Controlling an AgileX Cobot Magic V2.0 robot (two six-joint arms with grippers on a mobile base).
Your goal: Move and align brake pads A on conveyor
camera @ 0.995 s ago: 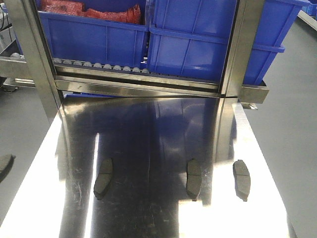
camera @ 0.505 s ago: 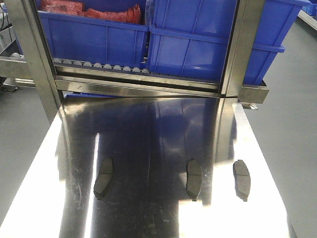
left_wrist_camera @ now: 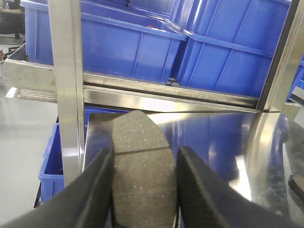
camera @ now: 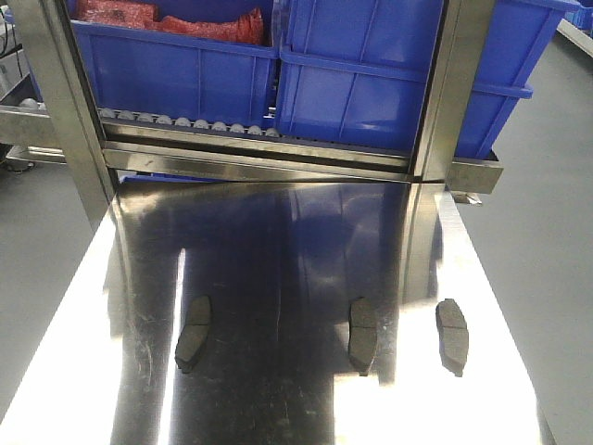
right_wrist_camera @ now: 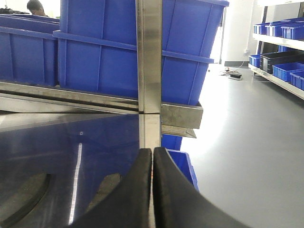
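Polished steel tabletop (camera: 278,241), fronting the blue-bin rack (camera: 259,158), carries three brake pads A (camera: 362,336) in a spaced row. Left gripper (left_wrist_camera: 145,159) clamps a fourth pad (left_wrist_camera: 140,142) by its long edges, held up well short of the rack. Right gripper (right_wrist_camera: 152,154): fingers pressed together, nothing held.
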